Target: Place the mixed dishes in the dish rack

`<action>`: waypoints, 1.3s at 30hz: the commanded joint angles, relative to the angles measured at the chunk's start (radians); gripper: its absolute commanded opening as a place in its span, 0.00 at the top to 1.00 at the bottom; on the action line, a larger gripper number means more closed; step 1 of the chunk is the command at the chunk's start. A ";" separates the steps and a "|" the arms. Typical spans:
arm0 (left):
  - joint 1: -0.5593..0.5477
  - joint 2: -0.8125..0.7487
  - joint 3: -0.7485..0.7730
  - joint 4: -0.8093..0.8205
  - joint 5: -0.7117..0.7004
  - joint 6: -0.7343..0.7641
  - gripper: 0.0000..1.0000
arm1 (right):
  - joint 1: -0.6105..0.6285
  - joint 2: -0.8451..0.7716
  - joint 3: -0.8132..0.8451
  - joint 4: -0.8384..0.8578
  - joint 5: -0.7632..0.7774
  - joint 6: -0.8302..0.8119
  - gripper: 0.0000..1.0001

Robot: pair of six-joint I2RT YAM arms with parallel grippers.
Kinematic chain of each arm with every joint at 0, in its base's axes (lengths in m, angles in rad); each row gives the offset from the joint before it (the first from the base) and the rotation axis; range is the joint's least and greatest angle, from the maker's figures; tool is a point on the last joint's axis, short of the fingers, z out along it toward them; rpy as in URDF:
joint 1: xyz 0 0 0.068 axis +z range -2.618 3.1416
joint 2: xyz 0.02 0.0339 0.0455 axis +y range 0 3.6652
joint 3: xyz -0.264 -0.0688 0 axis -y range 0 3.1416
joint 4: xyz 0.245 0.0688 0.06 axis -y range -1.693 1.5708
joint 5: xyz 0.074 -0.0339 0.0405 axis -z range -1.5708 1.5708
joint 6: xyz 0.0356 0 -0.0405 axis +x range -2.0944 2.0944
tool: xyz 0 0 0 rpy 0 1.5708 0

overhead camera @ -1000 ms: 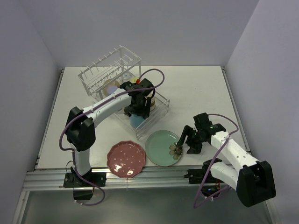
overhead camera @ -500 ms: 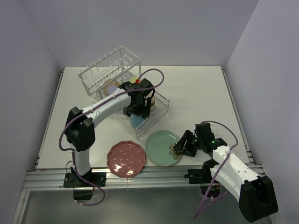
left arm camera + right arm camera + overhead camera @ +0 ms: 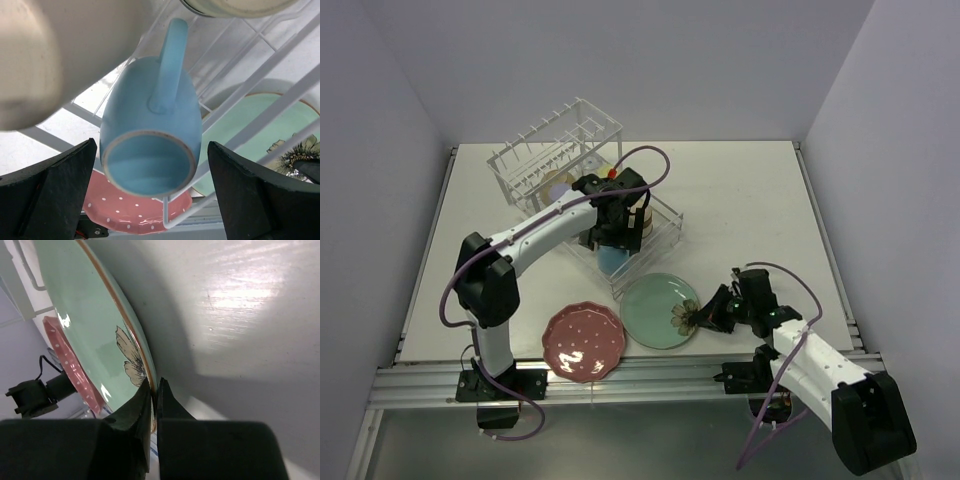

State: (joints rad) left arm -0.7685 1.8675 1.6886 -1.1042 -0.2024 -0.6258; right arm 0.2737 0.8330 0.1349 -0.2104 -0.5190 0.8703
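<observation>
The dish rack stands at the back left, its flat grid tray reaching toward the middle. A light-blue cup stands in the tray, mouth toward the camera. My left gripper is open, with one finger on each side of the cup and gaps between. The mint-green plate with the flower mark lies near the front edge. My right gripper is shut on the rim of that plate. The pink dotted plate lies just left of it.
A lavender cup and a yellow one sit under the rack's raised peg tier. A beige cup stands in the tray beside my left wrist. A cream cup fills the upper left of the left wrist view.
My right gripper dropped to the green plate's right rim and closed on it. Both plates shifted slightly left. My left gripper opened wider around the blue cup.
</observation>
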 commanded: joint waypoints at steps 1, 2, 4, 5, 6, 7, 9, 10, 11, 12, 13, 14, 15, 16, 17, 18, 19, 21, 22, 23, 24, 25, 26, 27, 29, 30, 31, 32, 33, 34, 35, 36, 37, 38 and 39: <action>-0.018 -0.064 0.013 -0.028 0.031 -0.018 0.01 | 0.002 -0.011 -0.031 -0.076 0.111 -0.010 1.00; -0.018 -0.067 0.017 -0.032 0.028 -0.025 0.01 | 0.002 -0.052 -0.017 -0.111 0.116 -0.016 1.00; -0.022 -0.067 0.046 -0.060 0.021 -0.029 0.01 | 0.002 -0.106 0.005 -0.156 0.140 -0.027 1.00; -0.023 -0.062 0.080 -0.075 0.015 -0.040 0.01 | 0.002 -0.164 0.034 -0.206 0.145 -0.039 1.00; -0.025 -0.061 0.097 -0.092 0.008 -0.044 0.01 | 0.002 -0.187 0.051 -0.233 0.149 -0.048 1.00; -0.025 -0.059 0.112 -0.104 0.003 -0.049 0.01 | 0.002 -0.210 0.096 -0.262 0.157 -0.054 1.00; -0.028 -0.057 0.160 -0.138 0.000 -0.061 0.01 | 0.002 -0.236 0.141 -0.351 0.177 -0.088 1.00; -0.028 -0.057 0.175 -0.149 0.000 -0.064 0.01 | 0.002 -0.235 0.179 -0.374 0.181 -0.099 1.00; -0.029 -0.056 0.189 -0.164 0.003 -0.075 0.01 | 0.002 -0.227 0.196 -0.423 0.192 -0.106 1.00; -0.032 -0.054 0.224 -0.180 0.001 -0.080 0.01 | 0.002 -0.224 0.210 -0.438 0.194 -0.128 1.00; -0.034 -0.048 0.247 -0.198 -0.005 -0.087 0.01 | 0.002 -0.219 0.236 -0.455 0.198 -0.137 1.00; -0.040 -0.038 0.269 -0.233 -0.018 -0.097 0.01 | 0.002 -0.215 0.247 -0.483 0.204 -0.143 1.00; -0.043 -0.033 0.311 -0.250 -0.020 -0.100 0.01 | 0.002 -0.215 0.259 -0.494 0.211 -0.152 1.00; -0.045 -0.027 0.336 -0.266 -0.023 -0.106 0.01 | 0.002 -0.215 0.282 -0.506 0.215 -0.157 1.00; -0.049 -0.027 0.345 -0.269 -0.023 -0.107 0.01 | 0.002 -0.213 0.292 -0.521 0.214 -0.159 1.00; -0.049 -0.033 0.361 -0.269 -0.012 -0.114 0.01 | 0.001 -0.212 0.301 -0.529 0.196 -0.160 1.00; -0.051 -0.040 0.368 -0.269 -0.006 -0.121 0.01 | 0.001 -0.212 0.330 -0.538 0.191 -0.166 1.00; -0.051 -0.057 0.381 -0.269 0.020 -0.135 0.01 | 0.001 -0.221 0.357 -0.563 0.185 -0.166 1.00; -0.051 -0.059 0.384 -0.267 0.030 -0.137 0.01 | 0.001 -0.222 0.389 -0.575 0.185 -0.169 1.00; -0.054 -0.060 0.391 -0.267 0.041 -0.141 0.01 | 0.001 -0.221 0.405 -0.599 0.185 -0.174 1.00; -0.054 -0.062 0.401 -0.267 0.050 -0.143 0.01 | 0.002 -0.218 0.420 -0.612 0.185 -0.185 1.00; -0.055 -0.064 0.410 -0.267 0.063 -0.144 0.01 | 0.001 -0.213 0.455 -0.622 0.182 -0.189 1.00; -0.057 -0.064 0.442 -0.269 0.069 -0.146 0.01 | 0.001 -0.209 0.469 -0.645 0.178 -0.195 1.00; -0.058 -0.065 0.459 -0.269 0.075 -0.144 0.01 | 0.001 -0.209 0.486 -0.653 0.174 -0.201 1.00; -0.058 -0.071 0.524 -0.267 0.083 -0.147 0.01 | 0.002 -0.209 0.541 -0.679 0.171 -0.206 1.00; -0.058 -0.070 0.548 -0.267 0.087 -0.147 0.01 | 0.001 -0.207 0.578 -0.688 0.169 -0.209 1.00; -0.058 -0.070 0.569 -0.269 0.095 -0.146 0.01 | 0.002 -0.201 0.595 -0.698 0.168 -0.211 1.00; -0.057 -0.071 0.594 -0.269 0.098 -0.149 0.01 | 0.001 -0.198 0.604 -0.702 0.149 -0.214 1.00; -0.057 -0.071 0.603 -0.266 0.100 -0.152 0.01 | 0.001 -0.195 0.617 -0.704 0.137 -0.217 1.00; -0.058 -0.077 0.609 -0.267 0.090 -0.160 0.01 | -0.001 -0.189 0.640 -0.705 0.128 -0.215 1.00; -0.057 -0.082 0.611 -0.263 0.086 -0.161 0.01 | -0.001 -0.187 0.652 -0.705 0.108 -0.211 1.00; -0.058 -0.087 0.614 -0.258 0.080 -0.161 0.01 | -0.001 -0.184 0.667 -0.707 0.100 -0.211 1.00; -0.057 -0.106 0.608 -0.250 0.075 -0.158 0.01 | -0.001 -0.178 0.696 -0.708 0.093 -0.211 1.00; -0.057 -0.119 0.599 -0.220 0.080 -0.155 0.01 | -0.002 -0.176 0.713 -0.715 0.086 -0.209 1.00; -0.057 -0.132 0.586 -0.194 0.092 -0.147 0.01 | -0.002 -0.173 0.750 -0.719 0.073 -0.211 1.00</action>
State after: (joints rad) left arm -0.8200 1.7954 2.2627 -1.3449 -0.1268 -0.7723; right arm 0.2752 0.6643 0.7597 -0.9802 -0.3473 0.6544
